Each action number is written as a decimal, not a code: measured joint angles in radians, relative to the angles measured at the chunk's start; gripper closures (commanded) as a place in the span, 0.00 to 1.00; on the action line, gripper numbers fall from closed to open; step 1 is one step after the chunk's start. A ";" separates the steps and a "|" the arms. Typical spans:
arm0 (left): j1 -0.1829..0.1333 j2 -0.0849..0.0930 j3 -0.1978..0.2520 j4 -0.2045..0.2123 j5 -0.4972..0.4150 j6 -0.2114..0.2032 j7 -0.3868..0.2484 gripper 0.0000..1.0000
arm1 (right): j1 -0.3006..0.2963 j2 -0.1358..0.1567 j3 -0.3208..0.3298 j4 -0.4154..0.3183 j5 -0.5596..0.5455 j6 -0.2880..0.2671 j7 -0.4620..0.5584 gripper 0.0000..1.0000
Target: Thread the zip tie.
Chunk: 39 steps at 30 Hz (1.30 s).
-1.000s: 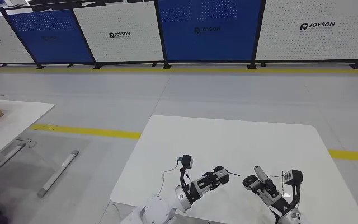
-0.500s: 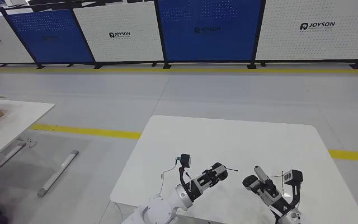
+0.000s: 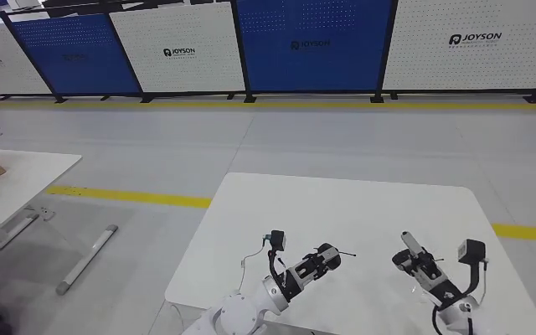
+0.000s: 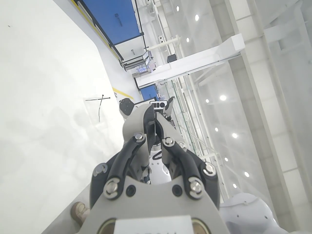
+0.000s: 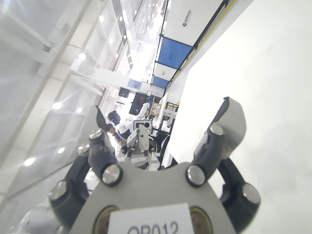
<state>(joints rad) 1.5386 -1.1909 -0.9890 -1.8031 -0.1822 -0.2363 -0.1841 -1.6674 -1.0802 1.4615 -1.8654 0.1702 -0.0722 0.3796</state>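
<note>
Top view: near the white rectangular table's (image 3: 335,201) front edge, the left gripper (image 3: 329,255) pinches a thin black zip tie (image 3: 348,253). The right gripper (image 3: 407,250), well apart, hangs spread. The tabletop runs on to its far edge. Behind, blue and white pegboard panels (image 3: 314,46) bear logos.

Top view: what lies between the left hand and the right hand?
In the top view, bare table, plus the tip of the zip tie jutting from the left hand toward the right hand.

light: bright | source: ceiling lamps (image 4: 222,97) | glare: white table (image 4: 48,86) washed out
</note>
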 measured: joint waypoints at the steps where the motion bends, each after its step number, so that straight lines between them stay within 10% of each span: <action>1: 0.000 0.000 0.000 0.000 0.000 0.000 0.000 1.00 | 0.009 0.001 0.009 -0.001 -0.020 0.039 -0.005 0.00; 16: 0.000 0.000 0.000 0.000 0.000 0.000 0.000 1.00 | 0.020 0.003 0.023 0.002 -0.049 0.064 -0.006 0.00; 28: 0.000 0.000 0.000 0.000 0.000 0.000 0.000 1.00 | 0.128 0.029 0.043 -0.044 -0.418 0.407 0.137 0.00; 39: 0.000 0.000 0.000 0.000 0.000 0.000 0.000 1.00 | 0.134 0.029 0.036 -0.042 -0.433 0.412 0.138 0.00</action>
<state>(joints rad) 1.5386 -1.1909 -0.9890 -1.8031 -0.1822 -0.2363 -0.1841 -1.5335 -1.0516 1.4974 -1.9071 -0.2631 0.3399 0.5178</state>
